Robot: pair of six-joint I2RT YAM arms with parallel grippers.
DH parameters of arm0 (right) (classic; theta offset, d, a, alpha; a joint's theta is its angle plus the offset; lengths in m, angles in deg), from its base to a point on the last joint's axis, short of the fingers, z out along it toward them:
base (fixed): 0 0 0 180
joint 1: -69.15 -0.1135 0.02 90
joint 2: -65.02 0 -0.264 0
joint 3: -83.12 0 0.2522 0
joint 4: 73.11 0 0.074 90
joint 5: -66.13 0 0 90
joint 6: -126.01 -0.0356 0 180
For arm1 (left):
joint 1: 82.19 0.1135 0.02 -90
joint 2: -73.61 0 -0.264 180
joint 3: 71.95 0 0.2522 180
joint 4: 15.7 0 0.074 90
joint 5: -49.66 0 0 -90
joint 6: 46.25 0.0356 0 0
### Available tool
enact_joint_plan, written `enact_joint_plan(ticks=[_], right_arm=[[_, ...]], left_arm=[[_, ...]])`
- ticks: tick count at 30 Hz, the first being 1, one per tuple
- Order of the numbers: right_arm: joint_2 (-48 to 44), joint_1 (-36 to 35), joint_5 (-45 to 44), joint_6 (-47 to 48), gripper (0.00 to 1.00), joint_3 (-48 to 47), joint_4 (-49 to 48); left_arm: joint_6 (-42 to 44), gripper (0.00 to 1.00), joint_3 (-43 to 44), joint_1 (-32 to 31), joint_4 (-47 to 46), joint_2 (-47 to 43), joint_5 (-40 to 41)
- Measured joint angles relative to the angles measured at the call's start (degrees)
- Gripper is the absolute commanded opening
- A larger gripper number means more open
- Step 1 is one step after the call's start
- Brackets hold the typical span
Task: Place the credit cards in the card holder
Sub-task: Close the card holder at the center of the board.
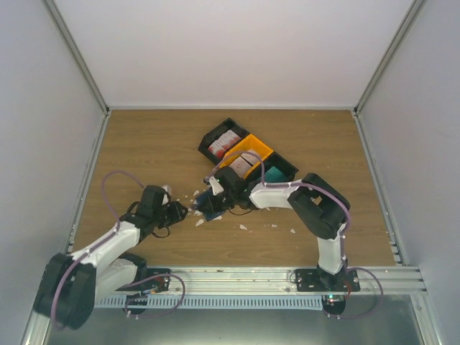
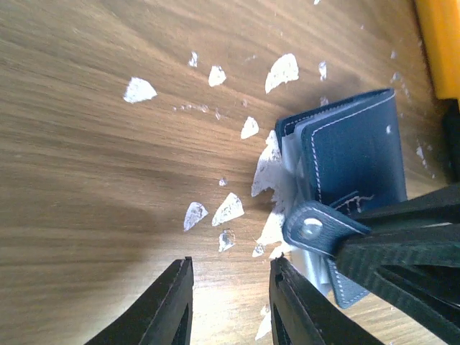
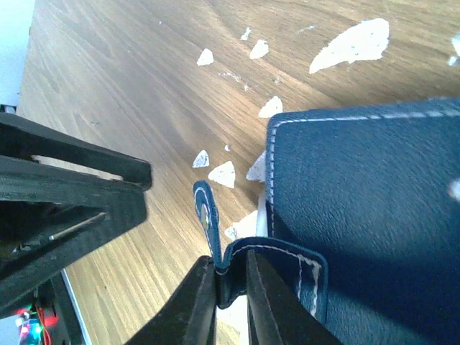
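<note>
While the right fingers (image 3: 198, 305) pinch the snap strap (image 3: 287, 262) of the card holder (image 3: 366, 208), the left fingers (image 2: 176, 309) stand spread and empty.
Top view: holder on the tabletop (image 1: 158, 144) between them, credit cards (image 1: 224, 144) in trays (image 1: 264, 149) behind. Left wrist: cover folded, strap unfastened. Right wrist: strap pinched at its bend, so peel gently with the holder braced.

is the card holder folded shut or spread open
Folded shut: the card holder has its navy covers together, but its snap strap is unfastened, pinched in the right gripper.
</note>
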Motion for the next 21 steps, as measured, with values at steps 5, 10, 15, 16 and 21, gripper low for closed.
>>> enact_joint_plan(ticks=[5,10,15,16,21], right_arm=[[1.4,-0.2,0.3,1.3,0.31,-1.8,0.8],[0.9,-0.2,-0.7,1.7,0.35,-2.1,1.4],[-2.4,-0.1,-2.1,1.7,0.36,-1.4,2.1],[-3.8,0.1,-2.3,1.6,0.36,-0.7,1.8],[-10.2,0.8,-4.4,1.1,0.35,2.6,-0.1]], left_arm=[[-0.2,0.34,0.3,0.0,4.1,-6.1,2.4],[0.7,0.35,1.5,0.0,4.4,-6.3,0.3],[2.3,0.38,3.2,0.0,3.5,-5.6,-3.1],[2.6,0.38,3.5,0.0,2.9,-5.4,-4.0],[3.8,0.39,5.2,0.0,0.1,-3.3,-8.9]])
